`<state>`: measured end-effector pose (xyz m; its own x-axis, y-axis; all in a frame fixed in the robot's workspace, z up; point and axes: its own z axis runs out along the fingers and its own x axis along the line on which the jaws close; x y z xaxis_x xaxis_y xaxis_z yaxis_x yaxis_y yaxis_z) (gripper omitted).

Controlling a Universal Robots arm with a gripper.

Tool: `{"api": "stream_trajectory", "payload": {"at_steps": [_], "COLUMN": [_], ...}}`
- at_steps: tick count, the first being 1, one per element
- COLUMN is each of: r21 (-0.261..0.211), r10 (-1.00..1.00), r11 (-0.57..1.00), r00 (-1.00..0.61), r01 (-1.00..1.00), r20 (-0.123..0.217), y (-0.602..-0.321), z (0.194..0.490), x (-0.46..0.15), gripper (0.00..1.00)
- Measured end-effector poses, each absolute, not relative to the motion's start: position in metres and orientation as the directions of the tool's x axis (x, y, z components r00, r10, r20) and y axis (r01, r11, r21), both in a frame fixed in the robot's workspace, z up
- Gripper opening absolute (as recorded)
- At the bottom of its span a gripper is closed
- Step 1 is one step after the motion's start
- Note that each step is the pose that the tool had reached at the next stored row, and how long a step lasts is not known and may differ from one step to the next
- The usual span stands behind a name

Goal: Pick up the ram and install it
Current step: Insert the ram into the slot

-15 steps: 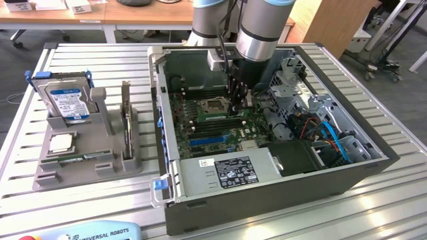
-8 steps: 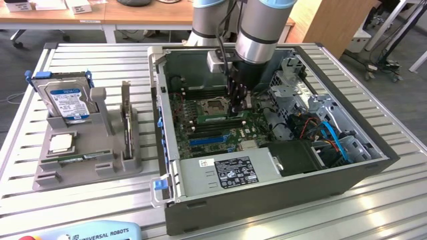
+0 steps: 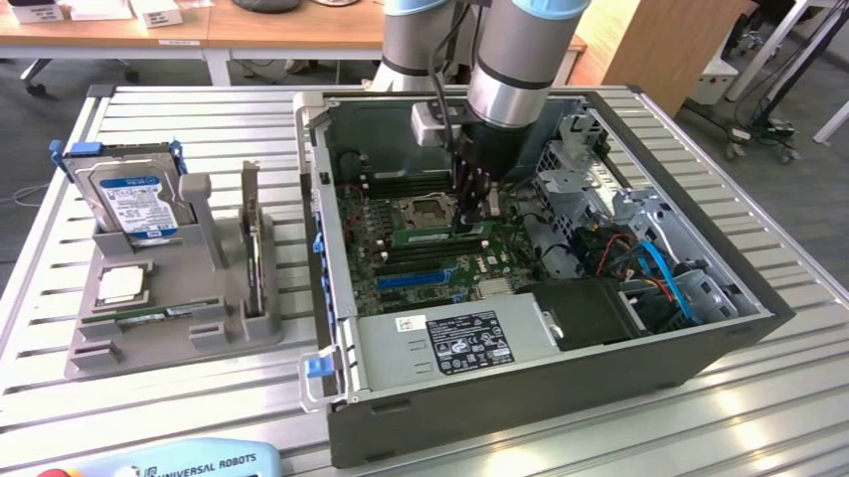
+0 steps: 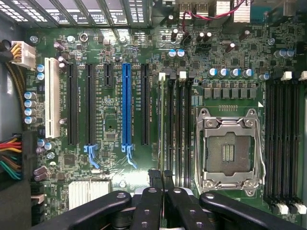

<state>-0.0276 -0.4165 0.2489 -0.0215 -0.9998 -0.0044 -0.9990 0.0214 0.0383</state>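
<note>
Green memory stick (image 3: 438, 239) pinched edge-on in closed claw (image 3: 472, 224), low over memory slots (image 4: 176, 124) beside processor socket (image 4: 229, 151). Risk: jamming or bent slot clips (image 4: 182, 74) from tilted stick or misaligned notch under downward push.

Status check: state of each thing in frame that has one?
case: side open, lying flat
gripper: shut on the ram, down inside the case
ram: on edge at a slot beside the socket; fully seated or not, cannot tell
CPU socket: empty
other memory slots: empty
spare ram: lying in the grey stand
processor: flat in the stand
hard drive: upright in the stand
</note>
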Motion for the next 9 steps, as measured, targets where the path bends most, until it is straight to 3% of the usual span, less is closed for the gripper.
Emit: {"api": "stream_trajectory", "payload": {"at_steps": [9], "r21": [0.038], "r10": [-0.999], "r11": [0.034], "r00": [-0.034], "r01": [-0.999], "r20": [-0.004], "y": [-0.4165], "z": [0.2470], "x": [-0.0290], "gripper": [0.11]}}
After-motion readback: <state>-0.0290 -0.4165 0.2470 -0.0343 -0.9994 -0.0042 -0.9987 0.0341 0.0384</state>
